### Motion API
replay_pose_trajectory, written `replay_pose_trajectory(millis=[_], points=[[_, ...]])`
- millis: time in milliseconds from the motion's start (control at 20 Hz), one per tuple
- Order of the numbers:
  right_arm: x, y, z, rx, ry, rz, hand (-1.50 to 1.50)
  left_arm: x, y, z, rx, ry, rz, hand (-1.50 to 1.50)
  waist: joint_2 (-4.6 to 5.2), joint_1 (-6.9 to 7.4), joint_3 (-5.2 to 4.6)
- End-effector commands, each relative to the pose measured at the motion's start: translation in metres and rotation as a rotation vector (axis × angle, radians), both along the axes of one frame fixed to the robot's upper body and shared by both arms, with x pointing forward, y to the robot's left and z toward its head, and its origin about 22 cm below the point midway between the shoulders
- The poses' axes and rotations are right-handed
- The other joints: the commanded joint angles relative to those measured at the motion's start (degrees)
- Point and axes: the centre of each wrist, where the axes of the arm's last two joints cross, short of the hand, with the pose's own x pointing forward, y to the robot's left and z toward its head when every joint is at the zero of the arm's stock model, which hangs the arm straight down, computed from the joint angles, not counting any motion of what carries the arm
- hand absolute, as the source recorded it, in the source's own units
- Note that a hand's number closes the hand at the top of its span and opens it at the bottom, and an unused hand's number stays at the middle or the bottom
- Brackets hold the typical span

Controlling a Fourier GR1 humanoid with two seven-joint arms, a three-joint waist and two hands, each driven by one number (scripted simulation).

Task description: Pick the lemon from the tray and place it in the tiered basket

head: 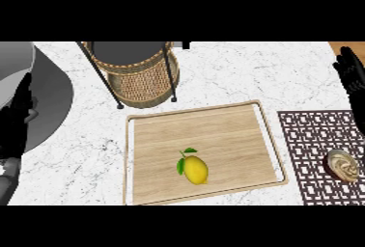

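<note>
Lemon (196, 170) lies on the wooden tray (214, 128), apart from the right hand (351, 72) resting open at the right edge, fingers straight; left hand (16, 123) dark, state unreadable; tiered basket (143, 77) stands behind the tray.

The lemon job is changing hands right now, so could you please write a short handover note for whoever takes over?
Right hand: open, resting at the view's right edge, holding nothing.
Left hand: not identifiable in this view.
Lemon: lying on the wooden tray, toward its near side, untouched.
Tiered basket: on the counter just beyond the tray's far left corner.
Done: nothing yet.
Left: grasp the lemon, lift it, place it in the basket.
</note>
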Motion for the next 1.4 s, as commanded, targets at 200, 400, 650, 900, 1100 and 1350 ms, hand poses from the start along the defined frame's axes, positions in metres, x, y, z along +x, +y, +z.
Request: replay_pose_trajectory(millis=[200,400,650,900,1100,1350], points=[[-0.010,0.118,-0.002,0.214,-0.239,0.602,1.50,0.001,-0.070,-0.026,-0.288,0.112,-0.258,0.00,-1.90,1.52,0.79],[-0.029,0.104,-0.055,0.375,-0.232,0.145,-1.50,-0.009,-0.099,-0.039,-0.426,0.147,-0.297,0.00,-1.79,-2.29,0.89],[-0.058,0.130,-0.075,0.227,-0.359,0.400,-1.50,-0.006,-0.095,-0.035,-0.437,0.163,-0.330,0.00,-2.17,-1.09,0.78],[-0.080,0.115,-0.072,-0.082,-0.323,0.441,-1.50,-0.013,-0.085,-0.048,-0.446,0.193,-0.298,0.00,-2.60,-2.35,0.41],[-0.100,0.106,-0.067,-0.290,-0.269,0.354,-1.50,-0.016,-0.085,-0.041,-0.433,0.185,-0.280,0.00,-3.32,-3.77,0.21],[-0.119,0.101,-0.061,-0.521,-0.219,0.248,-1.50,-0.022,-0.082,-0.047,-0.443,0.185,-0.258,0.00,-3.25,-5.26,-0.10]])
